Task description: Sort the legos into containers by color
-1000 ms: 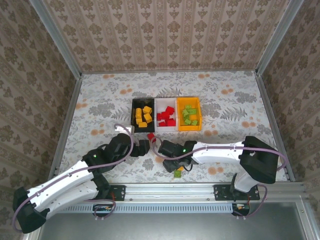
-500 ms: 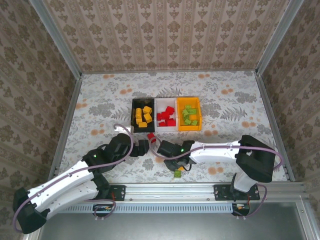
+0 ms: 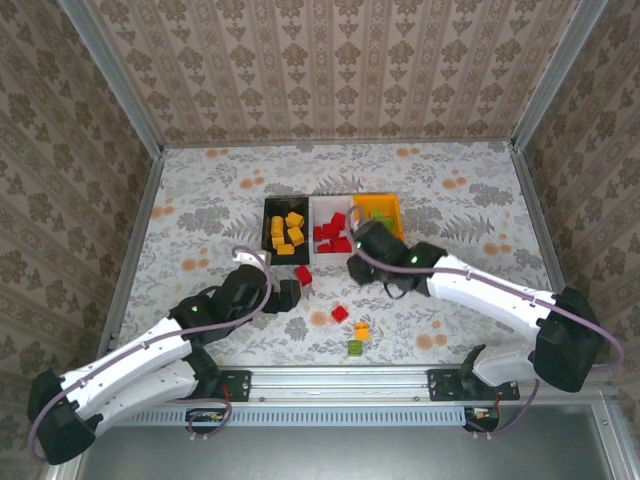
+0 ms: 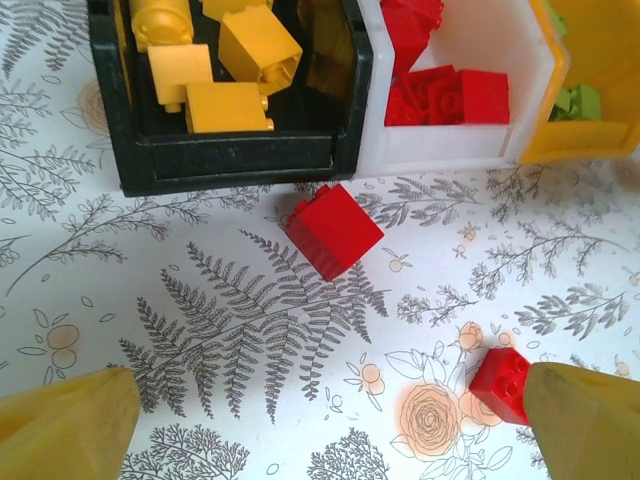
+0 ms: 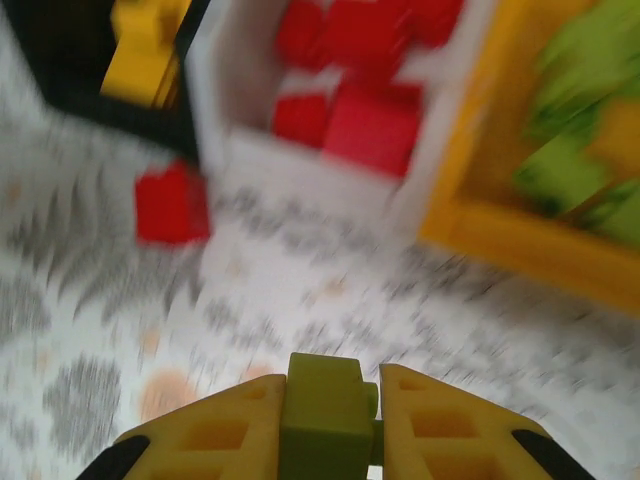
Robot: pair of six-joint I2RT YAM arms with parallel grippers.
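— Right gripper [image 5: 330, 395] first: what has it got?
— It's clamped on a green lego [image 5: 320, 430], lower middle of its wrist view. The orange bin [image 5: 500, 245] sits up to the right.
— And the bins?
— Yellows are in the black bin [image 3: 265, 225], reds in the white bin [image 3: 332, 257] and greens in the orange one. I'd judge it most of the way done.
— What's left?
— Four are loose on the counter [image 3: 200, 220]. One red lego [image 3: 303, 274] is just below the black bin and a second red lego [image 3: 340, 313] is at lower centre. A yellow lego [image 3: 361, 330] has a loose green lego [image 3: 354, 347] beneath it.
— Left gripper [image 4: 330, 430]?
— Fingers wide apart, empty, hovering by the two reds.
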